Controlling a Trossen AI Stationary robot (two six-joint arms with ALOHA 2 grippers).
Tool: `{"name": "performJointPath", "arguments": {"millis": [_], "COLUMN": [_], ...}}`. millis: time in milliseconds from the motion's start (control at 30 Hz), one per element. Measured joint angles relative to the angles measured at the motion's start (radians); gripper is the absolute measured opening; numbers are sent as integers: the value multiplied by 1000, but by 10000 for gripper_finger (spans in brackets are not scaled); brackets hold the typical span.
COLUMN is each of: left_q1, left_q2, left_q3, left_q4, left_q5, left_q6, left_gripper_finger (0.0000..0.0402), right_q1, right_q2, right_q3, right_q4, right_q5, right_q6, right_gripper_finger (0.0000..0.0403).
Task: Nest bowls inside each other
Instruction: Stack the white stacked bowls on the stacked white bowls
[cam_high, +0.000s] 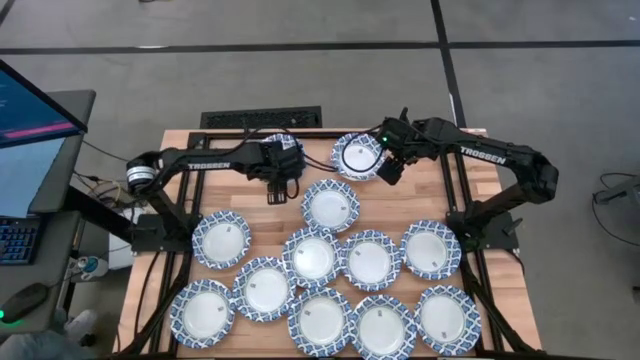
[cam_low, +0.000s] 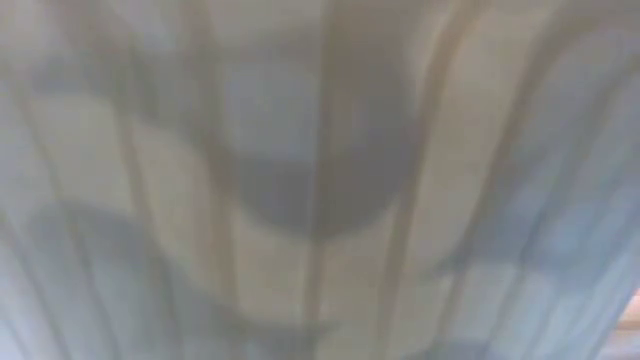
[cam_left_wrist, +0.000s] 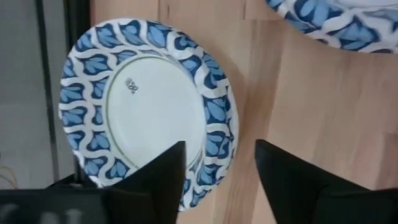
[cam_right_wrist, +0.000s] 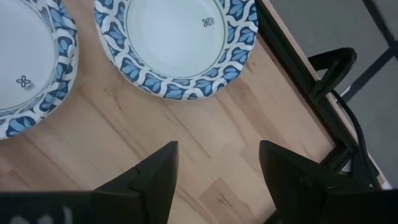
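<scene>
Left end effector (cam_left_wrist: 217, 180), fingers apart and clamped on nothing, hangs over a white shallow bowl with blue lattice rim (cam_left_wrist: 146, 106) at the wooden surface's (cam_left_wrist: 311, 112) far edge; judged: centre fingers astride rim before closing; right end effector (cam_right_wrist: 217, 180) apart, empty.

Black jointed arms (cam_high: 200, 160), white TROSSEN lettering, green light

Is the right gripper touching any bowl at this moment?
Apart. The right wrist view shows the right gripper open over bare wood, with a clear strip of table between its fingers and the nearest bowl.
</scene>
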Motion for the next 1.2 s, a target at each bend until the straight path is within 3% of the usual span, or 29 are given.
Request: {"name": "performJointPath", "arguments": {"millis": [200,500,800,967,1200], "left_q1": [12,39,40,35,35], "left_q2": [31,116,158,158,158], "left_q3": [0,-17,-17,-17,-17], "left_q4": [38,31,75,88,118], "left_q5": [43,105,60,-54,-63], "left_q6": [0,-19,-29,-38,-38], "left_gripper_finger": [232,216,179,171,170], "right_q1": [-4,-11,-26,-27,-27], "right_q2": [0,-4,-5,-5,-5], "right_q3": [0,0,0,0,0], "right_q4": [-20,-29,-41,-42,-42], "right_q5": [0,-3,-3,-3,-3], "right_q6": [0,-2,-15,-19,-19], "right_gripper_finger": [248,248,248,248,248]}}
